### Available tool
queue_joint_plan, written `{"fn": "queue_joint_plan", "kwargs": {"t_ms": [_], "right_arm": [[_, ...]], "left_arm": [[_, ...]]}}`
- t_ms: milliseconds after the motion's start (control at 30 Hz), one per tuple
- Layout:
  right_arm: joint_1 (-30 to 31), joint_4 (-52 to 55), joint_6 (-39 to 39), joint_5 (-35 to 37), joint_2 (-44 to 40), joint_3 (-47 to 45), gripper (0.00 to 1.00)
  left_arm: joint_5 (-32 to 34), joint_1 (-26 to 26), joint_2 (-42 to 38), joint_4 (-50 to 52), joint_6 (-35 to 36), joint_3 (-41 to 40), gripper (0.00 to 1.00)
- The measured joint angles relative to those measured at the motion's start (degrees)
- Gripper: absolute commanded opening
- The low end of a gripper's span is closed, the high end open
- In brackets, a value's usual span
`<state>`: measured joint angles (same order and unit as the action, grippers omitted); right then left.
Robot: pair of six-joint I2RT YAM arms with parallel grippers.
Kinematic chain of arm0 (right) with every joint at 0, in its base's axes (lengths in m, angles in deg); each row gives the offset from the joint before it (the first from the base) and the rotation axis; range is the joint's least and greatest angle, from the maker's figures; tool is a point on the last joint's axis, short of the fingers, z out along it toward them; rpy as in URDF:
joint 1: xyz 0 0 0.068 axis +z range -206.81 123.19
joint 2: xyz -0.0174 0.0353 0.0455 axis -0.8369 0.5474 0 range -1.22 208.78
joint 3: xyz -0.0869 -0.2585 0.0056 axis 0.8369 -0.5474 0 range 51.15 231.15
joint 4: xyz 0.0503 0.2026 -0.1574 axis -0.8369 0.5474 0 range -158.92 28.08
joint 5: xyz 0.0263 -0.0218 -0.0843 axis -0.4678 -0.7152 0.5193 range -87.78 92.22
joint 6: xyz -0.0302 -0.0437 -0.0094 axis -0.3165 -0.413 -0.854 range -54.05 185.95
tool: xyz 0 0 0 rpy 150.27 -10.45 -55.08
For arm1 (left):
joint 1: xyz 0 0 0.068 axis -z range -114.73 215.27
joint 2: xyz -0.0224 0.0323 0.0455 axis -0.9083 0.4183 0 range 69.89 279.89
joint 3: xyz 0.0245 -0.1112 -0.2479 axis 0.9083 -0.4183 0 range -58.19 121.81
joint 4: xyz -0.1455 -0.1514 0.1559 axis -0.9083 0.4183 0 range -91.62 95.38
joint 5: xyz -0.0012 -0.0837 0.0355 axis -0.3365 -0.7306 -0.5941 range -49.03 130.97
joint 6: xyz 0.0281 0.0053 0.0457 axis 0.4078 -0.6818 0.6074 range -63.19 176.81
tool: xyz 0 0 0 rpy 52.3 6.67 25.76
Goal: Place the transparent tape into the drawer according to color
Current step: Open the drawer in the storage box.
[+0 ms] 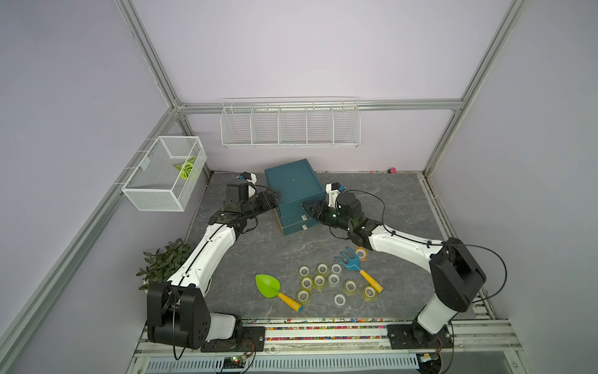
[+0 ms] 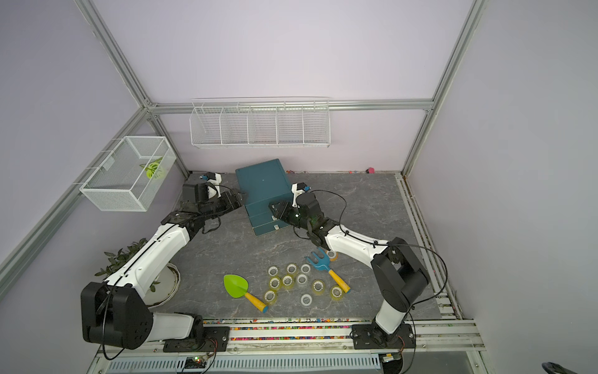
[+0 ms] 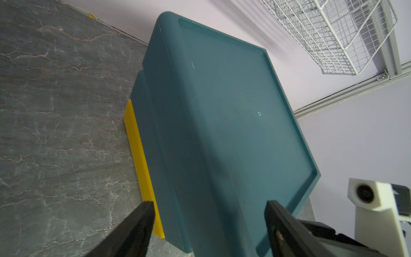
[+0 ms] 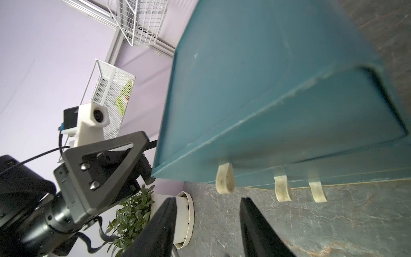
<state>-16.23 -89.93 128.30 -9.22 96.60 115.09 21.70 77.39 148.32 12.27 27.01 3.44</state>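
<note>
left pincer (image 3: 208,204): seen spread open astride drawer unit (image 1: 293,183) corner, contact not discernible | right pincer (image 4: 208,200): held open just beside a pull tab (image 4: 225,178), nothing gripped | tape rolls (image 1: 319,280): clustered on counter (image 1: 246,252) between green shovel (image 1: 268,285) and blue rake (image 1: 351,260)

Drawer unit (image 1: 293,181) — matt teal plastic; tabletop (image 1: 407,200) — rough-looking grey stone finish.

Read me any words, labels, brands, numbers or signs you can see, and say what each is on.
No text can be read.
The teal drawer cabinet, its pull tabs and the tape rolls show no print.
The circuit board at the near edge is too small to read.
</note>
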Motion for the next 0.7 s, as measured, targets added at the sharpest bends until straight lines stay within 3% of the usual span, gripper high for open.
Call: {"fn": "queue_joint_plan", "kwargs": {"t_ms": [367, 700], "right_arm": [[0.07, -1.22, 6.27, 1.11, 3.06, 1.68, 0.35], [0.07, -2.29, 7.82, 1.25, 4.35, 2.78, 0.02]], "left_arm": [[-1.01, 0.28, 0.85, -1.18, 0.0, -0.15, 0.82], [-1.64, 0.68, 1.51, -1.49, 0.02, -0.15, 0.81]]}}
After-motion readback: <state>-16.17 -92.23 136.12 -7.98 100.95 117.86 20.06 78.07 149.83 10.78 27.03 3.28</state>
